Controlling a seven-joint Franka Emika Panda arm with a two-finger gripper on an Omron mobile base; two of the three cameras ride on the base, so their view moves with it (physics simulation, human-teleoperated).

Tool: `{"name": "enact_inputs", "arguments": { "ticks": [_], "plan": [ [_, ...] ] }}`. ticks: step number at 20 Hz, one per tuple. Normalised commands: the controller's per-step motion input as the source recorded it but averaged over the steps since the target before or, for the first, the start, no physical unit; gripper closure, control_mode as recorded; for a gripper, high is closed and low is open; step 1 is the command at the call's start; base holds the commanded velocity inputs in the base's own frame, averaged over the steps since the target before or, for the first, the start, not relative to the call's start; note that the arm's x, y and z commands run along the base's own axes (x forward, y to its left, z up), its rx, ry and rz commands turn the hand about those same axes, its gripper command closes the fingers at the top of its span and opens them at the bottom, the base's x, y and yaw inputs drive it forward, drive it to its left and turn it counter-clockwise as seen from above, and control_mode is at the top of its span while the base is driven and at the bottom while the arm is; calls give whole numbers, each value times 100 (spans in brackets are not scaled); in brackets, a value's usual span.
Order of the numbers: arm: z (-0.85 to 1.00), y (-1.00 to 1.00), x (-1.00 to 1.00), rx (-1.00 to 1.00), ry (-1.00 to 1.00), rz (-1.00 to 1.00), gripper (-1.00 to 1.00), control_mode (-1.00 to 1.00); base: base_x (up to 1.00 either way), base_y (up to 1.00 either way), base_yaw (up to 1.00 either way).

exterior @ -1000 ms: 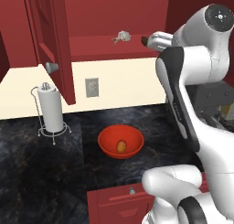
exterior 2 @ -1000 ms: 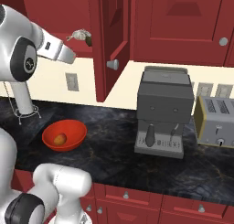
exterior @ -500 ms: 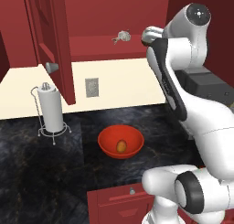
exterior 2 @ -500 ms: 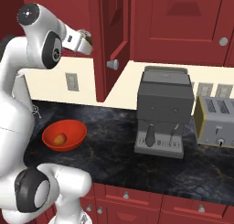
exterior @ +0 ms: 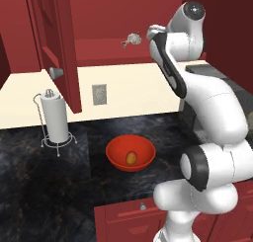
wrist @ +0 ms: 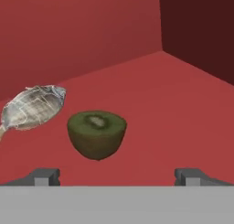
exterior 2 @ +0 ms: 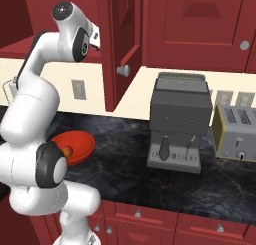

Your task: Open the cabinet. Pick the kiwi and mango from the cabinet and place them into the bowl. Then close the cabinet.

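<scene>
Swinging up since the earlier frames, the arm had brought its gripper to the open cabinet, jaws spread wide and empty. No writing was readable anywhere. On the cabinet floor the kiwi sat cut face up beside a silvery fish. The mango lay in the bowl on the counter.

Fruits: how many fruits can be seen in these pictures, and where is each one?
2. The mango lies in the bowl on the counter. The kiwi sits on the cabinet shelf beside a fish. The open door may hide others.
</scene>
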Motion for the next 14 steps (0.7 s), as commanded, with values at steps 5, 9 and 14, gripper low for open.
{"name": "enact_inputs", "arguments": {
  "ticks": [5, 9, 14],
  "plan": [
    [0, 0, 82, 0, 7, 0, -100, -100, 0, 0, 0],
    [0, 0, 47, 0, 0, 0, -100, -100, 0, 0, 0],
    [-1, 0, 5, 1, 0, 0, -100, -100, 0, 0, 0]
  ]
}}
